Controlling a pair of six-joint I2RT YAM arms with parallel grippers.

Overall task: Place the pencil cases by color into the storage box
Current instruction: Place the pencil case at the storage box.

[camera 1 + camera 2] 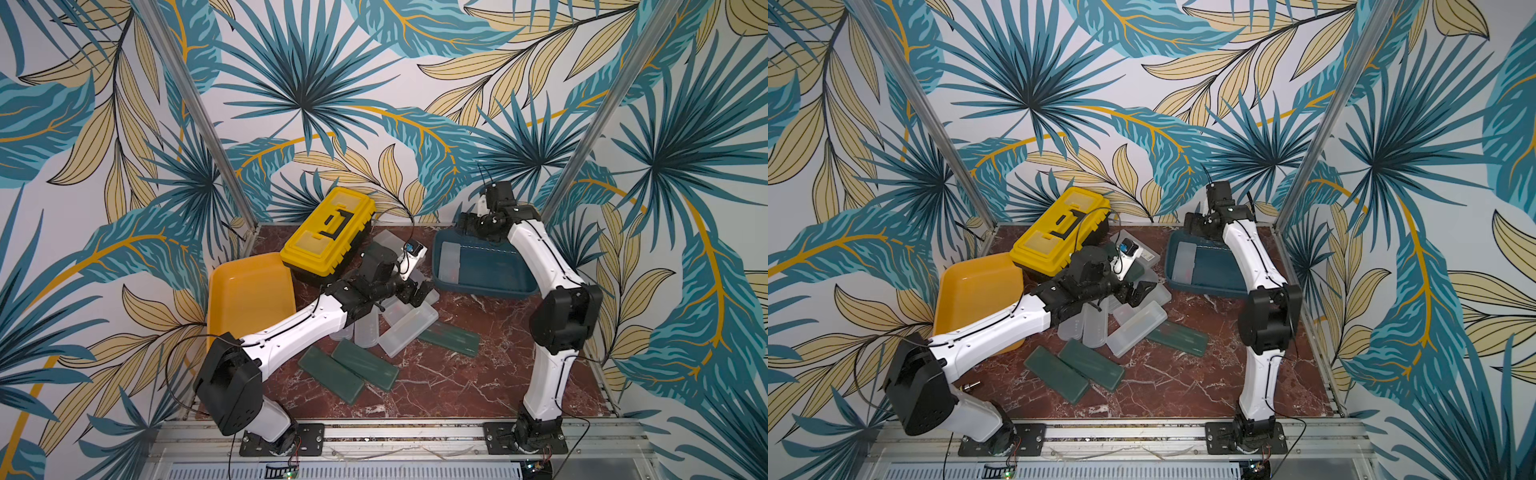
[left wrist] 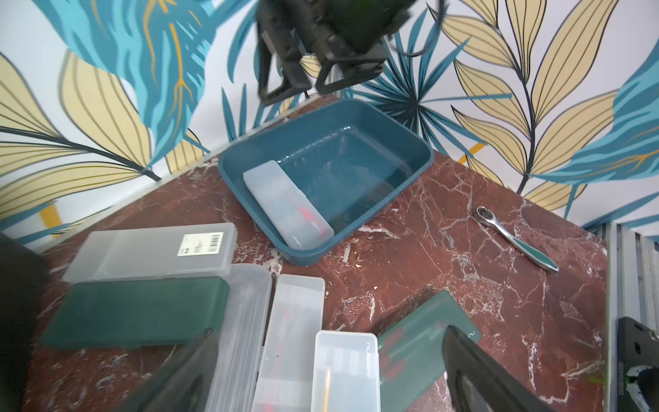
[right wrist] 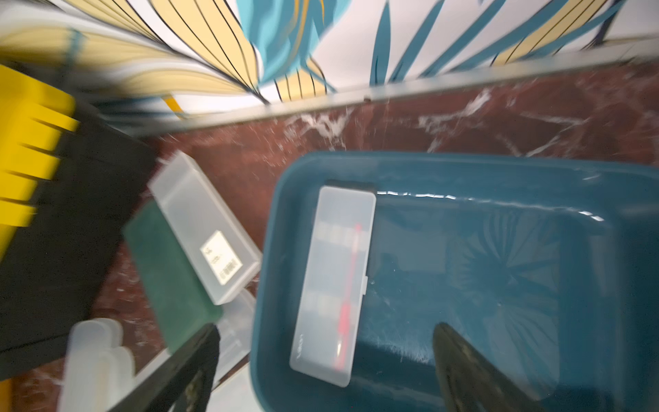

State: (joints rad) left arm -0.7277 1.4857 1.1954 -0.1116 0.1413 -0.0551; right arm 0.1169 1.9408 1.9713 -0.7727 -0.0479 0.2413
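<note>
Item 1. One frosted case (image 1: 449,259) lies flat inside the blue bin (image 1: 484,290), against the bin wall nearest the yellow toolbox (image 1: 328,232). Its long axis runs parallel to that wall, front to back in both top views.

Item 2. The right gripper (image 3: 325,327) hangs above the bin, jaws spread wide, holding nothing. The left gripper (image 2: 330,330) hovers over the pile just beside the bin, jaws likewise wide and empty.

Item 3. The surface is a red-brown marble tabletop (image 1: 436,386) with white veining. The walls are papered in teal and tan leaves, with aluminium posts at the rear corners.

Item 4. Count:
- Four green cases (image 1: 365,363) lie outside the bin. Two are side by side with parallel axes, one is nearer the bin's front, and one is between bin and toolbox.
- At least five loose frosted cases (image 1: 409,328) lie criss-crossed. The left arm hides part of the pile, so the full number cannot be told.
- There is one yellow tray (image 1: 249,291), beyond the toolbox from the bin.
- There is one ratchet (image 2: 517,240).
</note>
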